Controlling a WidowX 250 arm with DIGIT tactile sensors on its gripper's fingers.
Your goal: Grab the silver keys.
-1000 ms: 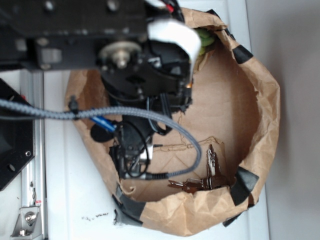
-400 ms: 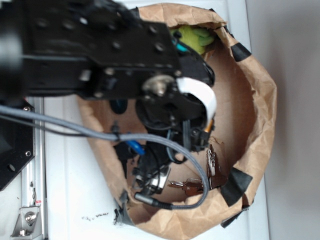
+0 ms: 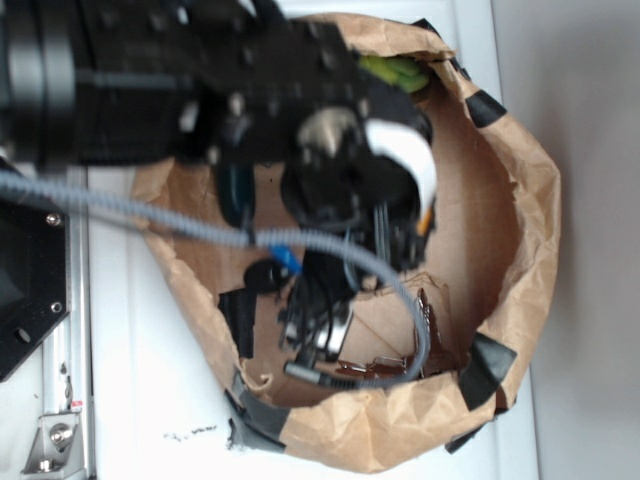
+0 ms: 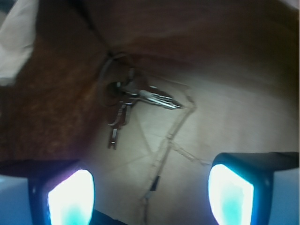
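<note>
The gripper (image 4: 150, 190) is spread wide and grasps nothing; its two fingers (image 4: 70, 197) hang above the floor of the brown paper bag (image 3: 520, 250). The silver keys (image 4: 133, 101) lie ahead of the fingertips on the bag floor, blades splayed, ring against the bag wall. A green object (image 3: 395, 72) sits at the bag's far rim.

Silver keys (image 4: 133, 101) splayed on bag floor (image 4: 225, 126)
</note>
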